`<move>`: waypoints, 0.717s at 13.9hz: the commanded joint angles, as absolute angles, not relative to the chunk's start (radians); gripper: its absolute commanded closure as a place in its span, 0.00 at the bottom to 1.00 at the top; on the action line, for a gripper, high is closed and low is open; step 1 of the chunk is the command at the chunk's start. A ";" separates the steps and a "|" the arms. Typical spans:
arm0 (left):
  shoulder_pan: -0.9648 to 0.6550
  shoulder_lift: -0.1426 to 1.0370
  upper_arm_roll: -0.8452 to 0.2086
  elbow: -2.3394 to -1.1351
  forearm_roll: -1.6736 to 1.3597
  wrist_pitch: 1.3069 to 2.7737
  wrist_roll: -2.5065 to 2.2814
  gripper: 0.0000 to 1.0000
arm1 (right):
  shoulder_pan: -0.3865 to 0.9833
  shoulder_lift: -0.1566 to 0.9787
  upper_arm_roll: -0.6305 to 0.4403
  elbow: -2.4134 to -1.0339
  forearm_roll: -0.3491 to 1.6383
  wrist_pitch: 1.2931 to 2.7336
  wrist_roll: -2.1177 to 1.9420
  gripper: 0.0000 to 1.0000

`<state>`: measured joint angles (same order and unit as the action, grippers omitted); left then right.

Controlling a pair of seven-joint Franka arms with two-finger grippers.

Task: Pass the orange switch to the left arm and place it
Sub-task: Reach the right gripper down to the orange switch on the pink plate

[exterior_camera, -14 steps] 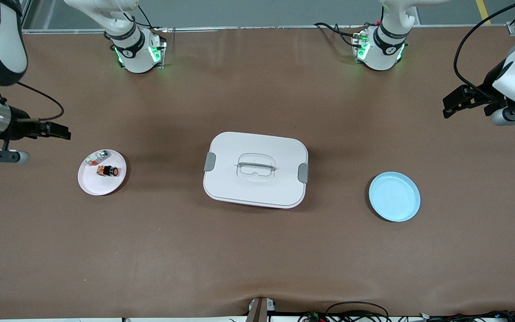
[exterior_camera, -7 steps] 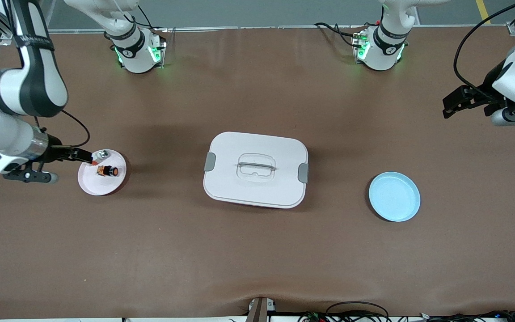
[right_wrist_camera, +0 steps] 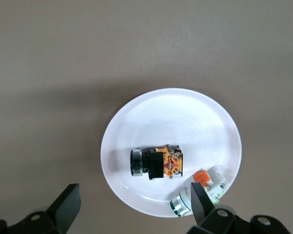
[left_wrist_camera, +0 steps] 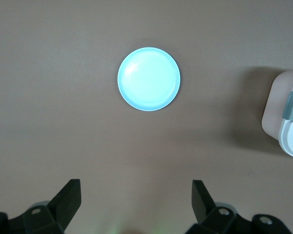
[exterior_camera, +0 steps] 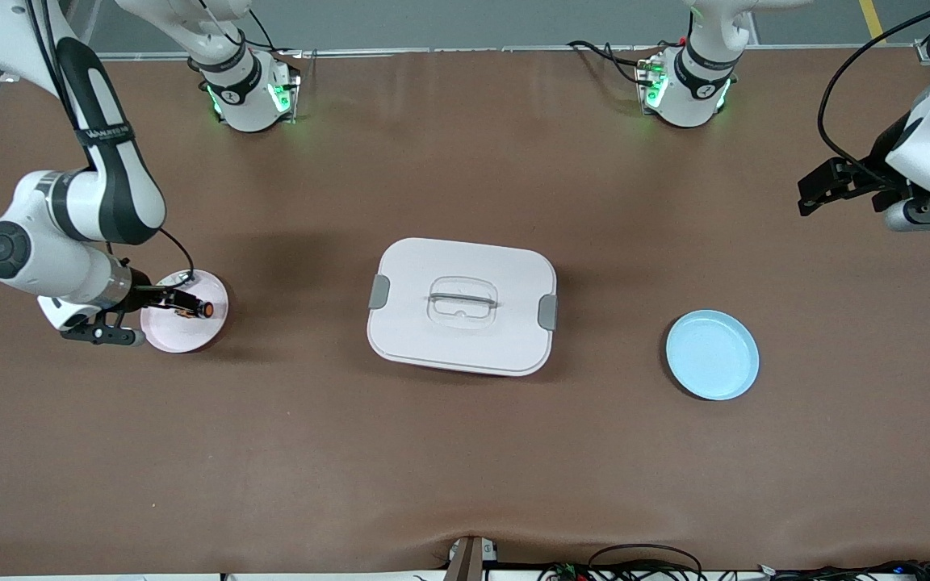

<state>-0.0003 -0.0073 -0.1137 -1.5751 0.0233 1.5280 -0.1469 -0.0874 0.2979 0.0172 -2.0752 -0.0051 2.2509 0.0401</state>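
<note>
Landmark: the box (exterior_camera: 462, 306), white with grey side clips, sits mid-table and I place everything from it.
Right gripper (exterior_camera: 177, 303): mine, hanging over the pink plate (exterior_camera: 190, 331), toward the right arm's end of the table from the box; my fingers (right_wrist_camera: 63, 207) stand wide apart, gripping nothing.
Orange switch (right_wrist_camera: 156, 163): lying on its side in the pink plate (right_wrist_camera: 171, 122), well apart from the box, its black-rimmed button end pointing away from the orange body; in my right wrist view it sits in the gap between my open fingers, untouched as far as I can see.
Silvery-clear piece (right_wrist_camera: 198, 191): in the same plate, just beside the switch, near the rim, partly covered by one of my fingers.
Left gripper (exterior_camera: 816, 187): up in the air over bare table, well out toward the left arm's end from the box; fingers (left_wrist_camera: 68, 202) spread wide and empty, waiting.
Blue plate (exterior_camera: 712, 355): on the table between the box and the left arm's end, near the box, nothing on it.
Table (exterior_camera: 465, 452): brown cover under all of it.
</note>
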 commanded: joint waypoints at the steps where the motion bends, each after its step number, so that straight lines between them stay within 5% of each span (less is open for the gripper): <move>1: -0.003 -0.008 -0.112 -1.566 0.040 1.514 -0.129 0.00 | -0.115 0.333 0.023 -2.075 0.000 2.289 -0.021 0.00; 10: -0.003 -0.006 -0.115 -1.568 0.040 1.514 -0.129 0.00 | -0.127 0.396 0.020 -2.080 -0.008 2.316 -0.061 0.00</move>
<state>-0.0012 -0.0071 -0.1139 -1.5752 0.0233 1.5279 -0.1469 -0.1116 0.3864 0.0130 -2.0795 -0.0059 2.3041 -0.0437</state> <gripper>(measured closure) 0.000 0.000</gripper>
